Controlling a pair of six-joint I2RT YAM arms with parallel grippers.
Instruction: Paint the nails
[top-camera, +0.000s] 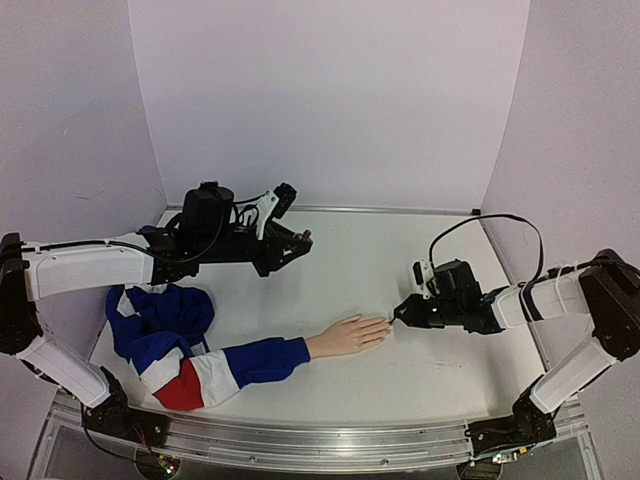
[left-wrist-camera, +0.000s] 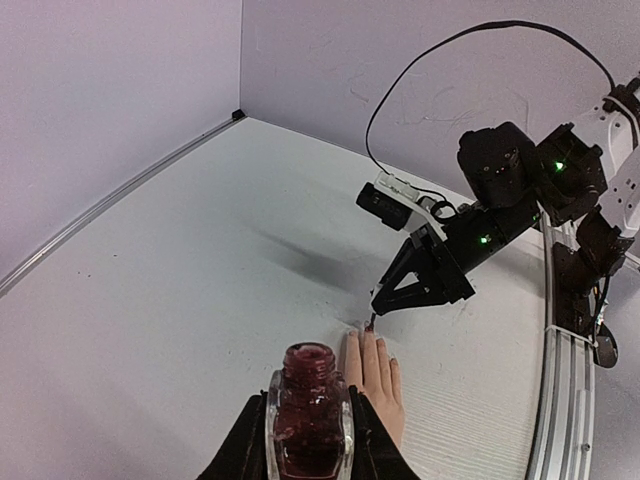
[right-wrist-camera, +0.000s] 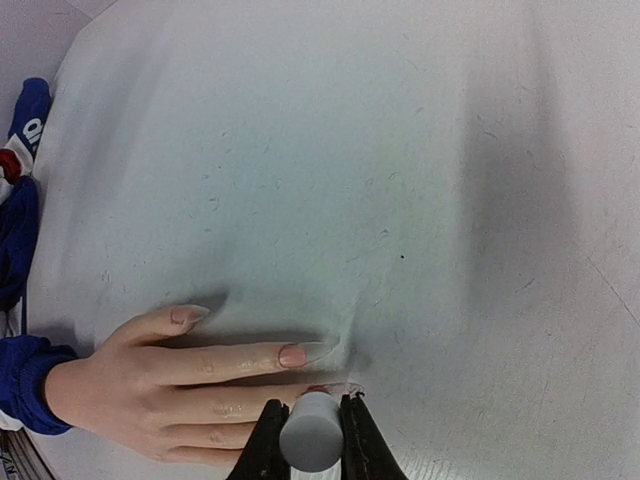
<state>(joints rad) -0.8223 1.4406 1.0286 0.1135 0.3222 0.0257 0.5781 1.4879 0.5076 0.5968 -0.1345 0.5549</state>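
Mannequin hand (top-camera: 345, 335) lies on table (top-camera: 400, 250), left of right end effector (top-camera: 401, 312).

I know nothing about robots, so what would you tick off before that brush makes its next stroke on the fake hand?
1. Brush grip: ok. The right gripper is shut on the pale cap.
2. Brush position: ok. The brush tip meets a fingertip of the mannequin hand.
3. Hand pose: ok. It lies flat with the nails facing up.
4. Supply: ok. The polish bottle is open and upright, clamped in the left gripper.
5. Polish on the brush: cannot tell, too small to see.
6. Which nails are coated: cannot tell.
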